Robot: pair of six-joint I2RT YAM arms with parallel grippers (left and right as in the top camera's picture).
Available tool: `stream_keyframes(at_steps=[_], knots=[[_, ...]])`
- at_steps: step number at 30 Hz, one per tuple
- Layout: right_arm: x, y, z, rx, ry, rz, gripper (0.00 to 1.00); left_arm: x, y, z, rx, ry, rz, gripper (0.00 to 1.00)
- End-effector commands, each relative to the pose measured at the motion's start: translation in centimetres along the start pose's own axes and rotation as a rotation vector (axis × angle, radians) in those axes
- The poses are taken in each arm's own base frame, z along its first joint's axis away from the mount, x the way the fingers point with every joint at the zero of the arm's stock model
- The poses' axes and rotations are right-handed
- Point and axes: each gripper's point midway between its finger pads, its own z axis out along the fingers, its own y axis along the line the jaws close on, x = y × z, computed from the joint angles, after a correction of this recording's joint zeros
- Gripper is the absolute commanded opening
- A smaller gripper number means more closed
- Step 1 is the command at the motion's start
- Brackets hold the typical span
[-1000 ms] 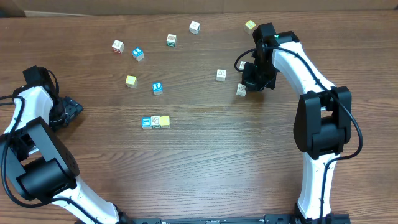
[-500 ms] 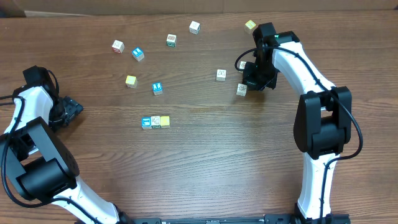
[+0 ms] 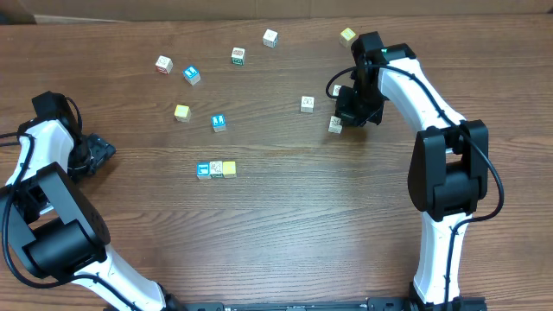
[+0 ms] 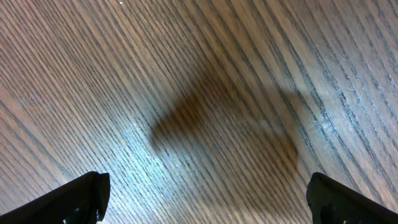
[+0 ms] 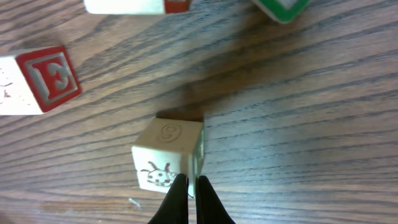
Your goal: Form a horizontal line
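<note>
White block point(image 5: 134, 5) and green-edged block point(image 5: 281, 7) were cut by top edge, red-lettered block point(image 5: 37, 81) by left edge, row point(image 3: 216, 169) marks too small overhead.

Overhead count: three blue cubes point(image 3: 219, 123); three yellow cubes point(image 3: 181, 112); six white cubes point(image 3: 270, 37), plus a seventh partly hidden far right; two arms point(image 3: 429, 97); one table point(image 3: 346, 233).

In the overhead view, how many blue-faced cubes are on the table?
3. Upper-left blue cube; middle blue cube below-right of it; row's blue cube, at its left end. Right arm may hide more.
</note>
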Motion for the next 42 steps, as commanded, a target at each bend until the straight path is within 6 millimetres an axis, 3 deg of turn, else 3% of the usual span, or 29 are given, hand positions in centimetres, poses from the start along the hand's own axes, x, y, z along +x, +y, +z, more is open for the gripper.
stream_keyframes(at_steps=[1, 6, 23, 31, 35, 42], knots=[[0.3, -1.1, 0.9, 0.053, -0.003, 0.012, 0.04, 0.0, 0.4, 0.3, -0.014, 0.002, -0.003, 1.0], [0.7, -1.6, 1.8, 0.062, 0.007, 0.014, 0.04, 0.0, 0.4, 0.3, -0.014, 0.002, -0.003, 1.0], [-0.1, -3.9, 1.5, 0.173, -0.033, 0.024, 0.04, 0.1, 0.4, 0.3, -0.014, 0.003, -0.002, 1.0], [-0.8, -5.3, 1.2, 0.211, -0.066, 0.112, 0.04, 0.0, 0.4, 0.3, -0.014, 0.002, -0.003, 1.0], [-1.2, -5.2, 1.2, 0.205, -0.08, 0.111, 0.15, 0.0, 0.4, 0.3, -0.014, 0.002, -0.003, 1.0], [-3.3, -4.4, 0.7, 0.174, -0.167, 0.13, 0.51, 0.0, 0.4, 0.3, -0.014, 0.002, -0.003, 1.0]])
